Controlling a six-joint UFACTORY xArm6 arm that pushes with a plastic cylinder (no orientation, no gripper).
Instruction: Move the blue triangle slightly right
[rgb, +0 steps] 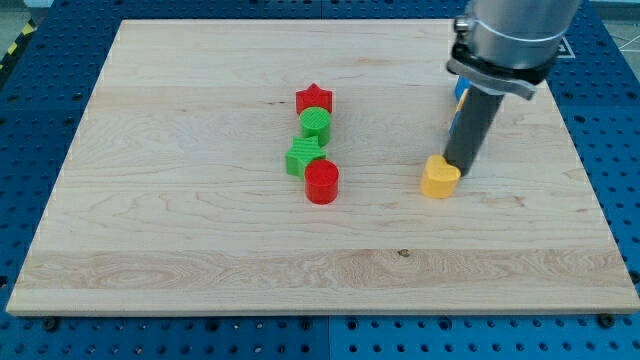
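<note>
My dark rod comes down from the arm's grey housing (510, 40) at the view's upper right. My tip (462, 166) rests at the upper right edge of a yellow heart-shaped block (439, 178). A blue block (452, 128) shows only as thin slivers along the rod's left side, just above the yellow heart. Its shape is hidden by the rod. A small orange-yellow sliver (458, 101) also peeks out beside the rod.
In the middle of the wooden board (180, 200) four blocks stand in a near-vertical row: a red star (314, 98), a green cylinder (316, 123), a green star (303, 156) and a red cylinder (322, 183). A blue perforated table surrounds the board.
</note>
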